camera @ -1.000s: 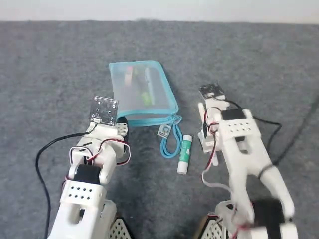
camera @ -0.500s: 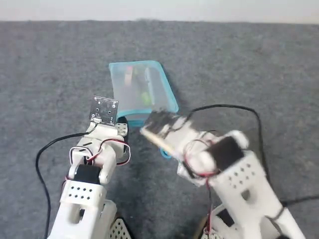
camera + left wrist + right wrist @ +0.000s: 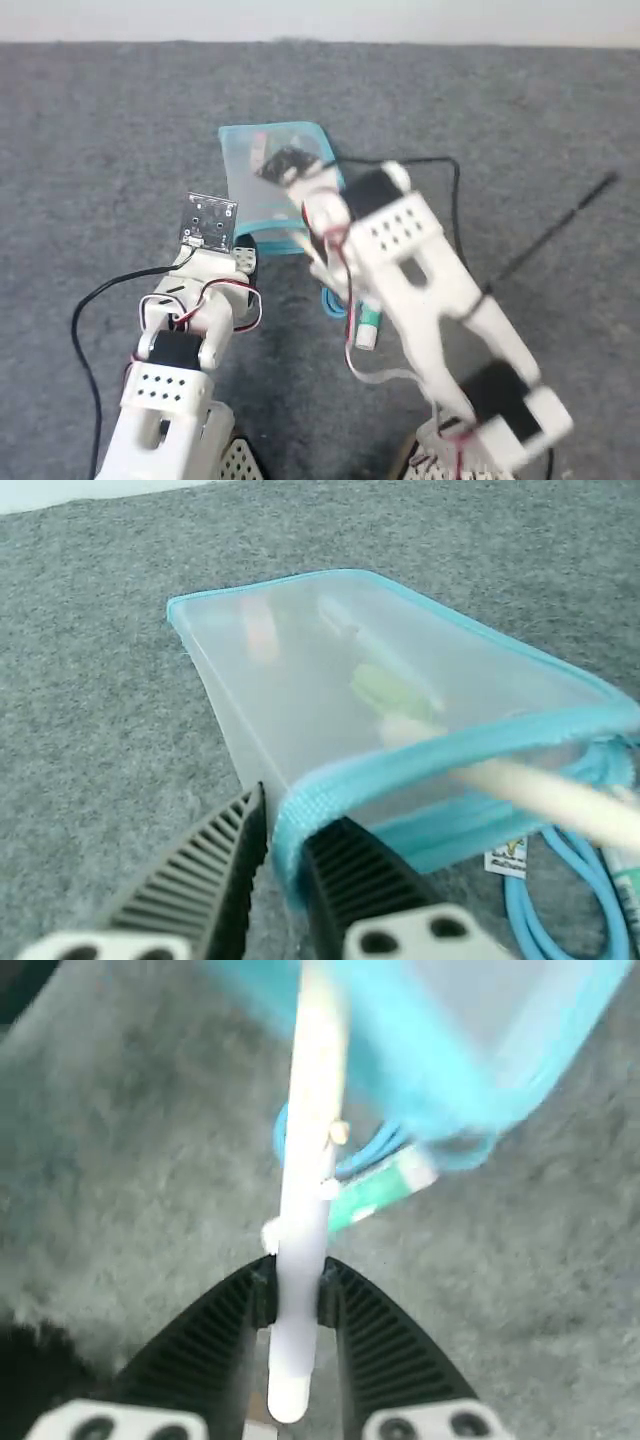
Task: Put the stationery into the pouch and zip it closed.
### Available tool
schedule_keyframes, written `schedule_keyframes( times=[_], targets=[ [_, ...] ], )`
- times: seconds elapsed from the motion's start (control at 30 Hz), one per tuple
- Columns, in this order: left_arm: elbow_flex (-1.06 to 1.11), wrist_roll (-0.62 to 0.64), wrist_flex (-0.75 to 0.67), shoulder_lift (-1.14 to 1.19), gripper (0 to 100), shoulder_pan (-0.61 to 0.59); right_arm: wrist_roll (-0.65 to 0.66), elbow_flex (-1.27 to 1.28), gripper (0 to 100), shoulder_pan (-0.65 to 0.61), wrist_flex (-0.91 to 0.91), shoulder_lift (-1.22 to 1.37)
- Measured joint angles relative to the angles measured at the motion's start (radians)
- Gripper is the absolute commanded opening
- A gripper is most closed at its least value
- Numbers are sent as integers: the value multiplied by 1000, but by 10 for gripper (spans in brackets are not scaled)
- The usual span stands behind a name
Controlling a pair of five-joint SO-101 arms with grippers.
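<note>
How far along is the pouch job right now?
Done: some items lie inside the pouch. In hand: the left hand pinches its open rim, and the right hand holds a white pen at the mouth. Left: the glue stick on the table, then zipping.

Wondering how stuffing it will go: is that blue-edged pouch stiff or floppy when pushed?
Probably floppy: the pouch is thin clear film, its rim pinched up by the left claw. Likely light, so a push may shift it.
</note>
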Motion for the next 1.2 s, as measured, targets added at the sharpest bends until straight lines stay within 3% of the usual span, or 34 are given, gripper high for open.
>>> schedule_keyframes(
  times=[0.17,0.3,0.53,0.83,1.03,1.2],
  targets=[
    [0,2,0,0,11,12,-11,-256,13,14,35,249],
    [3,-32,0,0,11,87,-80,-451,23,21,40,402],
    [31,-77,-15,0,11,161,-187,-681,217,23,44,482],
    [28,-81,-34,0,11,163,-196,-703,223,14,44,483],
    [32,-74,-63,0,11,71,-195,-572,168,26,44,416],
    [34,32,-64,0,11,-81,-186,-347,165,69,41,242]
  ],
)
